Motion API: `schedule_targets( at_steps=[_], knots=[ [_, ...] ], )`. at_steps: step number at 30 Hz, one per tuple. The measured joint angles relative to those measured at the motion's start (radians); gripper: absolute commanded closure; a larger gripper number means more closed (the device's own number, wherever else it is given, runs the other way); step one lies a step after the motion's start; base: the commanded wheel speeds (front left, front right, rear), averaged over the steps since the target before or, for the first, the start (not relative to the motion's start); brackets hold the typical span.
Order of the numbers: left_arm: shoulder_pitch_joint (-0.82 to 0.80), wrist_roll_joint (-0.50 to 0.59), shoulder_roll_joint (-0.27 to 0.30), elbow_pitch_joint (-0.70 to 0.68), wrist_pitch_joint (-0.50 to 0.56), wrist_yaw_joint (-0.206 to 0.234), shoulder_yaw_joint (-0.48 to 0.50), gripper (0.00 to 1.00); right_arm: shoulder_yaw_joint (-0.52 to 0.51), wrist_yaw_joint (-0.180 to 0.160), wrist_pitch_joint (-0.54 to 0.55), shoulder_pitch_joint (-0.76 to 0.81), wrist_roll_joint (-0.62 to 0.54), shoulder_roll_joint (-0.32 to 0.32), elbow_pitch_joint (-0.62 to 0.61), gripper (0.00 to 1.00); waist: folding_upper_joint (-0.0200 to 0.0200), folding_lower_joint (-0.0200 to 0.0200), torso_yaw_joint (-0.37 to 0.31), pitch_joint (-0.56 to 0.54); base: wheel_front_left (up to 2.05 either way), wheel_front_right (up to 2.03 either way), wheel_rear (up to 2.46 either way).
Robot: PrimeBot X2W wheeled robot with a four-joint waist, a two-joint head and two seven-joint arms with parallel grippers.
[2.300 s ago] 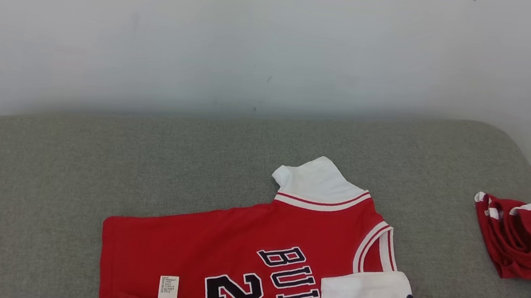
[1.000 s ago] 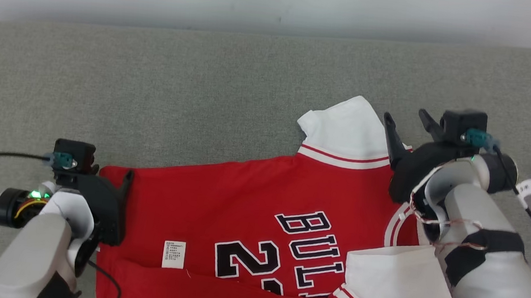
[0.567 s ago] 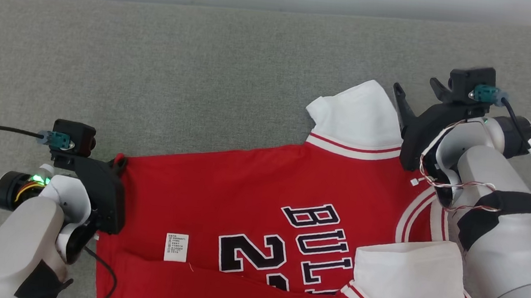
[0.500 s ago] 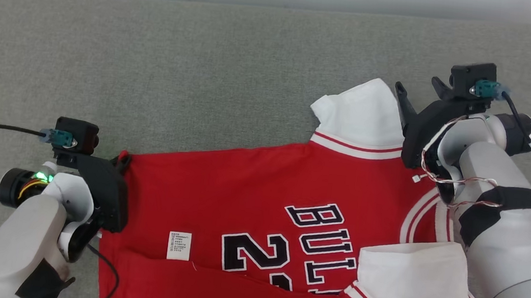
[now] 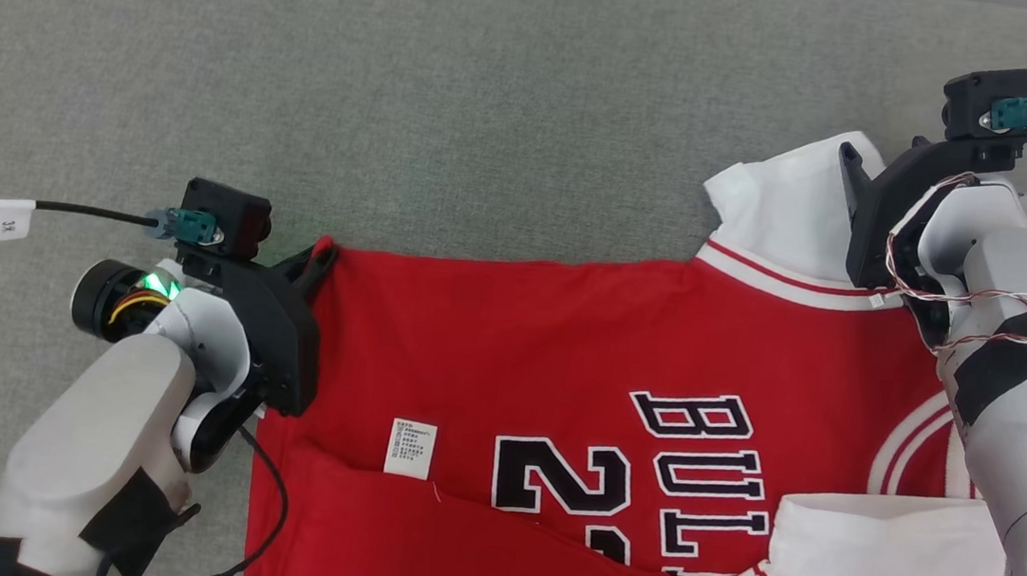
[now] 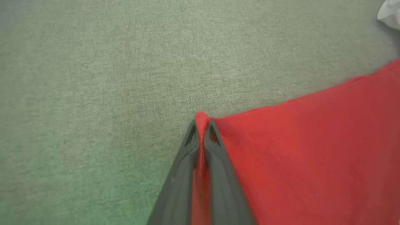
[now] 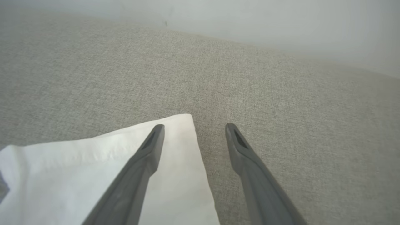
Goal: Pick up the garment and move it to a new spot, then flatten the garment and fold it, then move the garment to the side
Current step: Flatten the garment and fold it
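Lying flat, garment (image 5: 566, 332), long axis left-right, sleeved end at right.

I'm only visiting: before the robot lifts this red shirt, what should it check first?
1. Left tool shut on a red corner of the shirt: ok.
2. Right tool gripping the white sleeve: not ok, it is open, with one finger over the sleeve.
3. Shirt lying flat: not ok, its near edge is folded over the number.
4. Left grip firm enough to lift: cannot tell.
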Motion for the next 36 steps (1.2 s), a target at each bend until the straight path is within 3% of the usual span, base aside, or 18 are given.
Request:
schedule_targets(
  at_steps=[4,5,6,8,9,10,21,36],
  knots=[
    [-0.013,-0.012,-0.009,0.003,-0.019,0.0,-0.016,1.0,0.0,0.0,0.033,-0.006,0.008,-0.001,0.013,0.03,0.0,0.0,0.02,0.024,0.0,0.0,0.0],
    [-0.019,-0.015,-0.012,0.006,-0.023,0.0,-0.023,1.0,0.001,0.0,0.033,-0.008,0.008,-0.006,0.013,0.15,-0.0001,0.0,0.025,0.028,0.0,0.0,0.0],
    [-0.023,-0.016,-0.013,0.008,-0.027,0.0,-0.028,1.0,0.005,0.0,0.035,-0.012,0.004,-0.012,0.014,0.41,-0.0001,-0.0001,0.029,0.032,0.0,0.0,0.0],
    [-0.026,-0.018,-0.015,0.011,-0.032,0.0,-0.03,1.0,0.002,0.0,0.038,-0.018,0.005,-0.014,0.016,0.67,-0.0002,-0.0001,0.032,0.036,0.0,0.0,0.0],
    [-0.028,-0.021,-0.016,0.013,-0.036,0.0,-0.034,1.0,0.001,0.0,0.037,-0.022,0.005,-0.017,0.018,0.73,-0.0002,-0.0002,0.035,0.039,0.0,0.0,0.0],
    [-0.031,-0.024,-0.017,0.017,-0.042,0.0,-0.036,1.0,0.004,0.0,0.033,-0.024,0.002,-0.02,0.019,1.0,-0.0002,-0.0001,0.037,0.042,0.0,0.0,0.0],
    [-0.05,-0.068,-0.002,0.044,-0.141,0.0,-0.054,1.0,-0.052,0.0,-0.132,-0.028,-0.037,-0.054,0.035,1.0,-0.0001,0.0,0.022,0.025,0.0,0.0,0.0],
    [0.072,-0.124,0.049,0.025,-0.375,0.0,-0.11,1.0,-0.111,0.0,-0.341,0.101,0.009,0.015,0.035,1.0,-0.0001,-0.0002,-0.029,-0.107,0.0,0.0,0.0]
  ],
)
